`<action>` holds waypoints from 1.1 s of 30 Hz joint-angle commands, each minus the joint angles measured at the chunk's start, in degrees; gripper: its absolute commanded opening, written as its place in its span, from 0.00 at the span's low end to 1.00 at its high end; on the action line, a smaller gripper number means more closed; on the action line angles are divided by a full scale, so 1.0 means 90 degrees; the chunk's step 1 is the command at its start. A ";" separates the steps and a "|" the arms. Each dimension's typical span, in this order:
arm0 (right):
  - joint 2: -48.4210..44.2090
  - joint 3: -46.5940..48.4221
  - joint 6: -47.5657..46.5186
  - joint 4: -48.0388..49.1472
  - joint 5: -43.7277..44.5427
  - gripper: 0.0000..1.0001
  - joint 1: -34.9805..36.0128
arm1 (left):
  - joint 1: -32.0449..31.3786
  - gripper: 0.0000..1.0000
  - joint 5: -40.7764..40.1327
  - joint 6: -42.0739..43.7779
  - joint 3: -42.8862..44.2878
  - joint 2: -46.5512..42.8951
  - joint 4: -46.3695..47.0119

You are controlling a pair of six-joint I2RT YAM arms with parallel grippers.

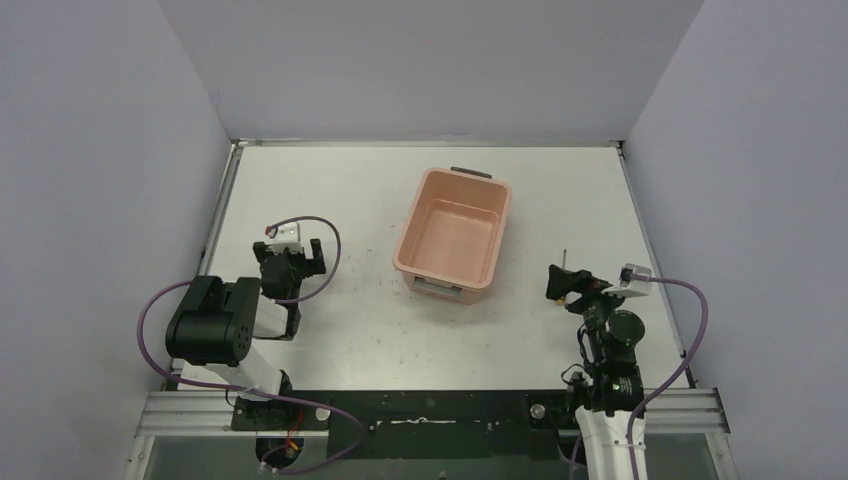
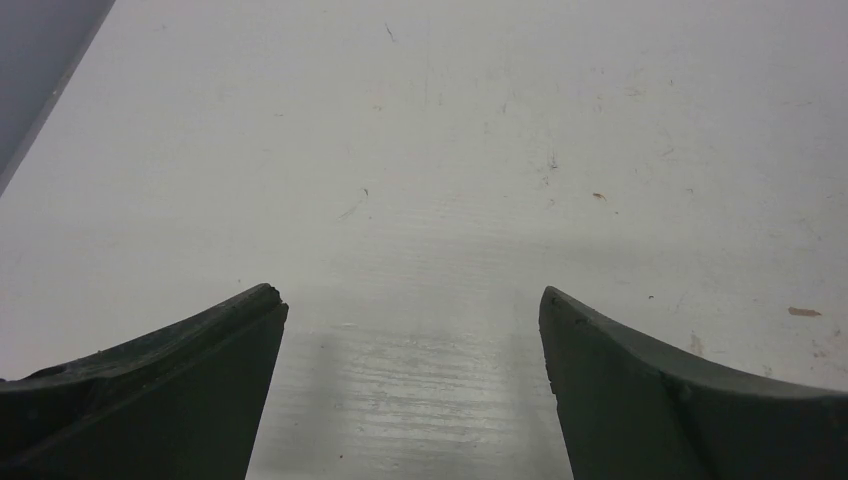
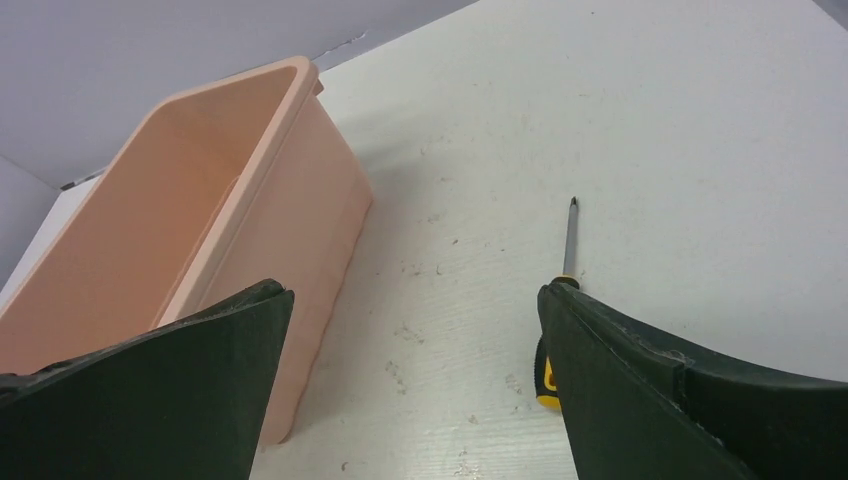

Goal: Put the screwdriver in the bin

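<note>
The salmon-pink bin (image 1: 454,235) stands empty in the middle of the table; it also shows at the left of the right wrist view (image 3: 200,220). The screwdriver (image 3: 567,250) lies on the table right of the bin, its thin shaft pointing away; its yellow and black handle (image 3: 545,378) is mostly hidden behind my right finger. In the top view only its shaft and a bit of its yellow handle show. My right gripper (image 3: 415,300) is open and empty, low over the table, with the screwdriver just under its right finger. My left gripper (image 2: 412,300) is open and empty over bare table.
Grey walls close the table on the left, back and right. The left arm (image 1: 288,262) sits left of the bin, the right arm (image 1: 585,290) right of it. A metal rail (image 1: 430,410) runs along the near edge.
</note>
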 commanded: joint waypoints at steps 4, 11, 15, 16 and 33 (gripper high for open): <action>0.1206 0.1234 -0.0289 0.0184 0.0368 1.00 -0.0038 | 0.0011 0.97 -0.0053 -0.0047 0.0090 -0.0028 0.0330; 0.4556 0.3873 -0.0724 -0.2187 0.1590 1.00 -0.0048 | 0.0013 0.97 -0.0057 -0.0050 0.0089 -0.0027 0.0332; 0.6894 0.5296 -0.1049 -0.3680 0.1798 1.00 -0.0086 | 0.0006 0.97 -0.0054 -0.0051 0.0090 -0.0028 0.0331; 0.7354 0.5509 -0.1142 -0.3894 0.1661 1.00 -0.0086 | 0.0009 0.97 -0.0053 -0.0045 0.0090 -0.0031 0.0333; 1.0223 0.5026 -0.1380 -0.3041 0.0826 0.67 -0.0106 | 0.0006 0.97 -0.0053 -0.0043 0.0090 -0.0033 0.0330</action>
